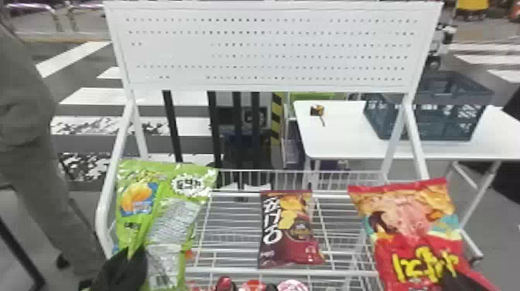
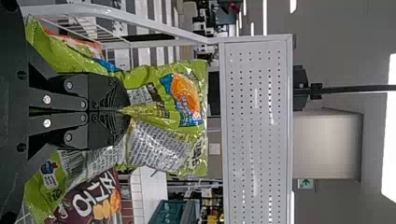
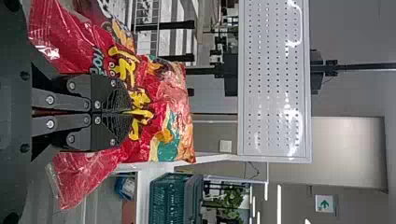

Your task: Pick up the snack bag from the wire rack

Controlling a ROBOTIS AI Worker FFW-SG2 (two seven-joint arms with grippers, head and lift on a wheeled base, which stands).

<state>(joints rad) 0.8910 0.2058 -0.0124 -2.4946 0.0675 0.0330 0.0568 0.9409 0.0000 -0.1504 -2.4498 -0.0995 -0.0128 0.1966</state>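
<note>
The green plastic snack bag (image 1: 170, 209), left, and red plastic snack bag (image 1: 416, 218), right, are pinched in the closed jaws of your left gripper (image 2: 127, 111) and right gripper (image 3: 130, 112). Swinging either inward could knock the maroon snack bag (image 1: 288, 232) on the white wire rack (image 1: 232, 270). Far right stands a white bench (image 1: 340, 135).

A dark openwork crate (image 1: 427, 125) sits on a white surface (image 1: 336, 141), with a small black-and-yellow item (image 1: 316, 110) lying well apart from it. A yellow-and-black striped post (image 1: 276, 120) stands beside the surface, near several black uprights (image 1: 172, 127). White stripes (image 1: 87, 96) cross the grey floor. The right wrist view has leafy greenery (image 3: 232, 200) and a green-and-white arrow sign (image 3: 325, 204).
</note>
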